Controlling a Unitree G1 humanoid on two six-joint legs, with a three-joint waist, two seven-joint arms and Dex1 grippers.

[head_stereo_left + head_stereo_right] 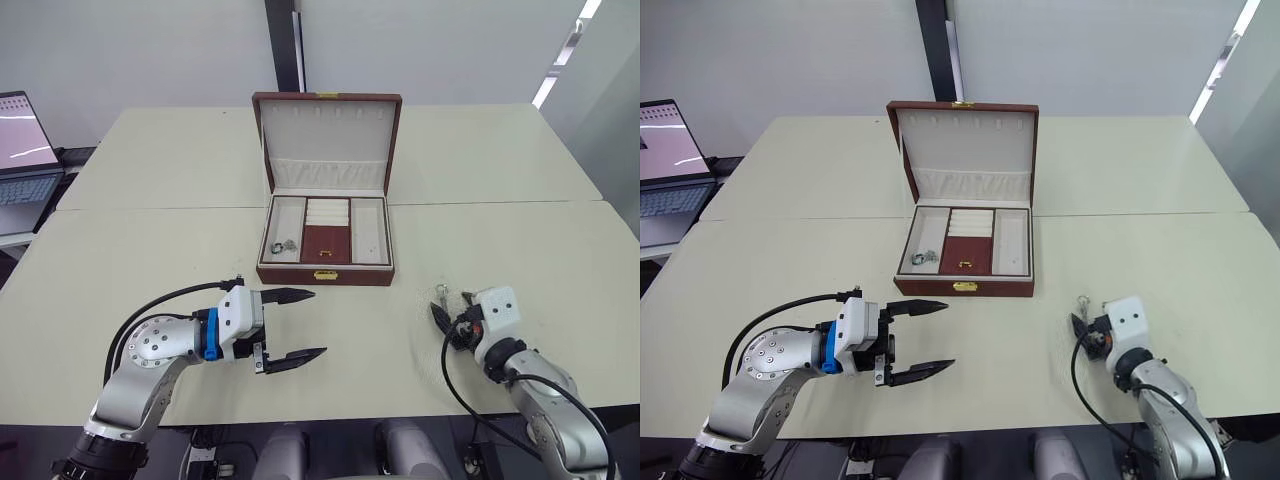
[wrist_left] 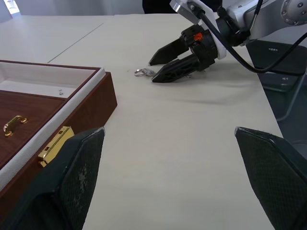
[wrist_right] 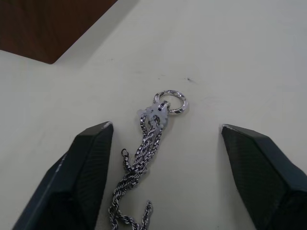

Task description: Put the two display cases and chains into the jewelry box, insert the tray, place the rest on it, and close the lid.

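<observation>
Currently your right gripper (image 3: 163, 158), fingers spread wide, straddles the chain (image 3: 144, 158) lying right of the jewelry box (image 1: 325, 272), ready to pinch; your left gripper (image 1: 298, 325) waits wide and empty.

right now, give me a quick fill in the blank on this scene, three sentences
1. The lid of the jewelry box stands ____.
2. The chain on the table lies between the fingers of the ____ gripper.
3. The left gripper has its fingers ____.

Missing words: open; right; open

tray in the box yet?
In. The tray sits inside the jewelry box, gold handle up, with the lid standing open.
</observation>
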